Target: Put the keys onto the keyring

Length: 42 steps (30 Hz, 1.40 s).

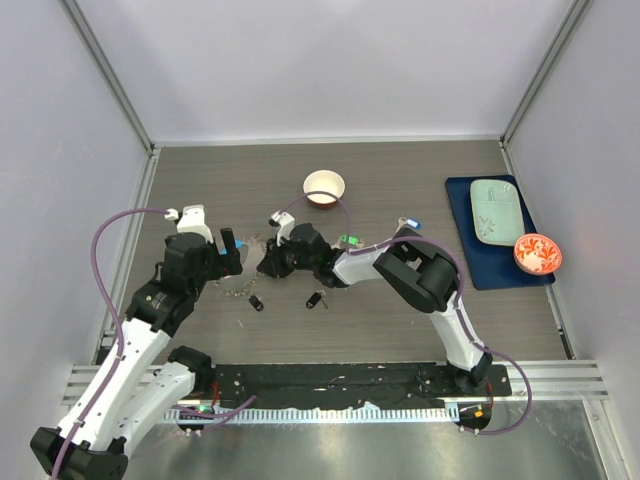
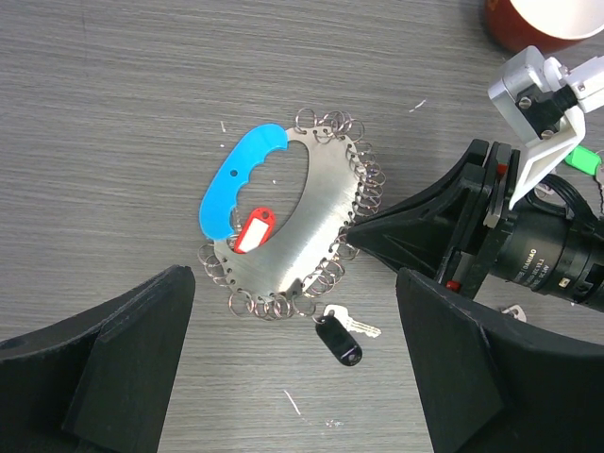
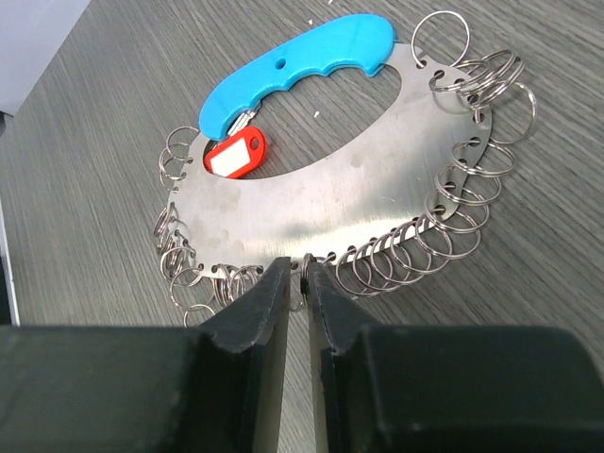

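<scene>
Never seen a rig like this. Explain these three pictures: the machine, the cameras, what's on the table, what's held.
Two robot arms stand at the near edge of the table, each ending in a two-finger gripper. The wide picture looks down from above and behind them. The other two come from wrist cameras, so the dark shapes at the bottom are that arm's own fingers. On the table lies the keyring: a flat metal plate edged with small rings, with a blue handle. A red-tagged key sits in its opening, a black-tagged key beside it. Farther off are a white bowl and a blue mat. The left gripper hangs open near the plate, holding nothing. The right gripper has its jaws nearly together at the plate's ringed edge; whether it grips is unclear.
</scene>
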{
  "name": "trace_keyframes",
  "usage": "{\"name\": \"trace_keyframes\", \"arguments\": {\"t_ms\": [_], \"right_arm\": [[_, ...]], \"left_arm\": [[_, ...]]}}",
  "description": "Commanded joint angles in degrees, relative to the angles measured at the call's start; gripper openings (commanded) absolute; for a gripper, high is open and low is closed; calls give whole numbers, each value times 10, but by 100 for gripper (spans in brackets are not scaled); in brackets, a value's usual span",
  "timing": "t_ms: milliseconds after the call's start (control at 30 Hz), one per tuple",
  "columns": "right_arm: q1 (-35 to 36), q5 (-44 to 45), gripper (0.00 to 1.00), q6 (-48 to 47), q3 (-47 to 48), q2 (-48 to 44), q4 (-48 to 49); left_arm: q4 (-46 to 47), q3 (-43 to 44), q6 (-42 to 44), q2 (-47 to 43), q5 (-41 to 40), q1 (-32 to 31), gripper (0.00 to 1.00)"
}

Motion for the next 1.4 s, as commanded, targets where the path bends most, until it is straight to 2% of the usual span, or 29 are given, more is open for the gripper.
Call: {"name": "trace_keyframes", "arguments": {"t_ms": [0, 167, 267, 467, 633, 733, 900, 1167, 1367], "right_arm": [[3, 14, 16, -18, 9, -12, 13], [3, 22, 5, -42, 0, -44, 11], [3, 18, 2, -59, 1, -61, 8], [3, -9, 1, -124, -8, -108, 35], [3, -37, 1, -158, -31, -162, 87], [3, -59, 1, -168, -48, -202, 111], [2, -83, 1, -183, -78, -279, 98], [3, -102, 1, -161, -158, -422, 141], [3, -117, 1, -135, -207, -489, 159]], "left_arm": [[23, -2, 4, -2, 11, 6, 93], [25, -3, 5, -7, 15, 8, 92], [26, -4, 5, -11, 17, 9, 92], [36, -8, 8, -40, 6, 12, 92], [63, -23, 23, -109, 22, 16, 91], [95, -39, 44, -157, 65, 17, 92], [142, -62, 75, -217, 116, 19, 95], [221, -89, 91, -272, 281, 19, 96], [322, -113, 41, -263, 398, 19, 85]]}}
